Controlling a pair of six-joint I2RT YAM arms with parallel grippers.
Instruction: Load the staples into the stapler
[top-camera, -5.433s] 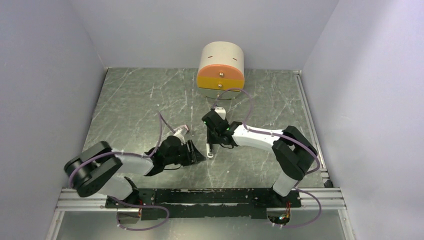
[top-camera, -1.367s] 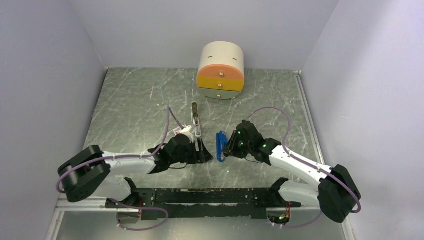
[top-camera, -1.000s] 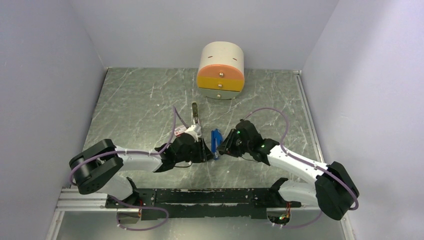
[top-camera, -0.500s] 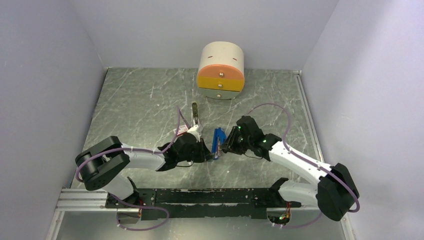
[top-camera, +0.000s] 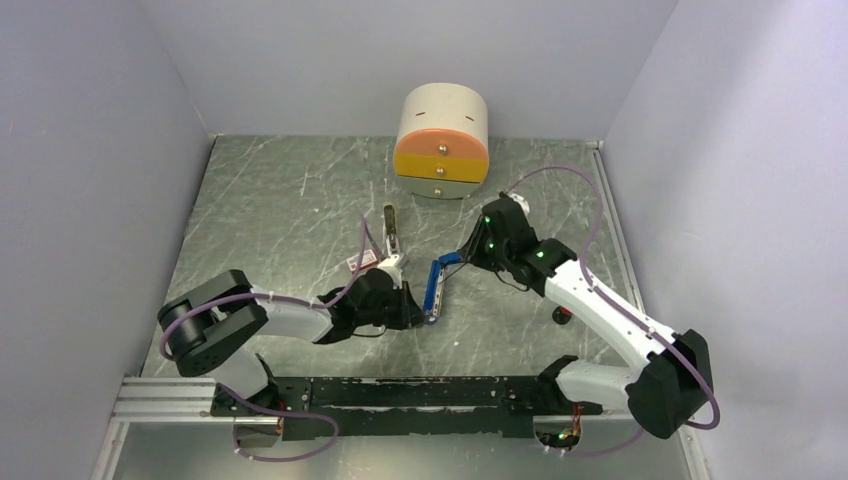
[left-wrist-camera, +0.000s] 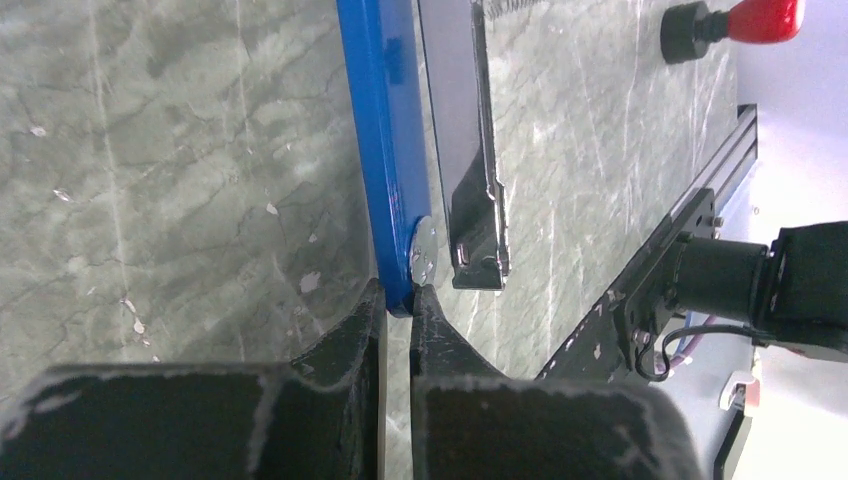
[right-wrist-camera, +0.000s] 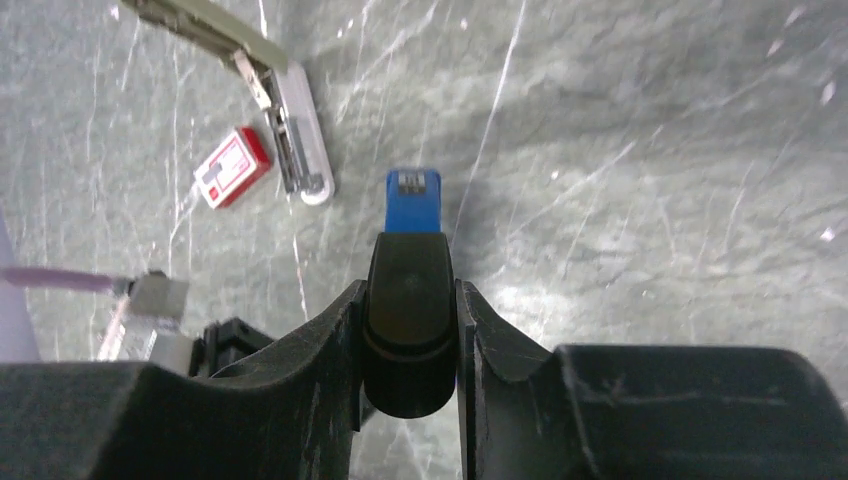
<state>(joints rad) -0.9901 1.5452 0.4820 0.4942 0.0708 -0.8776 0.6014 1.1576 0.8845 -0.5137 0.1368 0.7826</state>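
The short silvery-grey ribbed block is part of a second, olive stapler lying open on the marbled grey table (top-camera: 270, 200). It sits hard against a white elongated plastic piece (right-wrist-camera: 306, 140), from which an olive metal bar (right-wrist-camera: 195, 22) runs on, and just beside the small red-and-white cardboard box (right-wrist-camera: 232, 165). Its long axis points roughly away from the arm bases, nearly parallel to the blue-and-black metal stapler (top-camera: 437, 288), which sits just to its right in the top view.

The left arm is plainly the nearer. The left gripper (left-wrist-camera: 398, 295) sits just on the base side of the block, its jaws pinched tight on the stapler's blue front end by the round anvil plate. The right gripper (right-wrist-camera: 410, 290) is clamped on the black rounded far end, so the stapler is spanned between the two.

In the left wrist view the black-and-chrome staple channel (left-wrist-camera: 465, 150) stands swung apart from the blue arm; whether anything lies in it cannot be told. The red-and-white box shows no contents. At the back, the beige rounded drawer unit (top-camera: 441, 135) has its orange and yellow drawers shut, contents hidden. A small red-and-black object (top-camera: 562, 316) lies near the right arm.
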